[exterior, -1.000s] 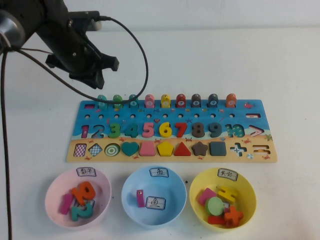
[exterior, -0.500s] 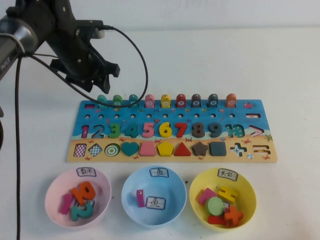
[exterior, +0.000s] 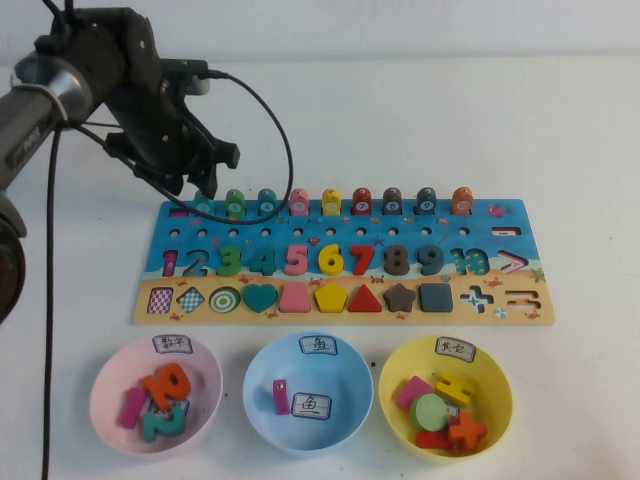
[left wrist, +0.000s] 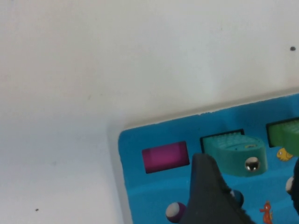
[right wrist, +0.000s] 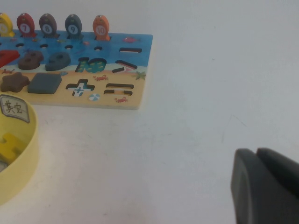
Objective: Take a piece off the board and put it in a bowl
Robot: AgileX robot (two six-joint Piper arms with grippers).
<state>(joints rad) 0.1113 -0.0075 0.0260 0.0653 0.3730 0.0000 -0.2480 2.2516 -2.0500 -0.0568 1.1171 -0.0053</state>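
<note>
my left gripper hovered over board's far-left corner, fingers spread, nothing held | piece sat in its slot, first in the top row beside the grass-green block | blue bowl near the table's front edge, middle of three | my right gripper low over bare table right of board, fingers looked closed, nothing between them

Numbers 1–10 on board

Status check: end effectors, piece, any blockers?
Left end effector open over the piece, still on board. Right end effector parked above table. Bowl unobstructed.
</note>
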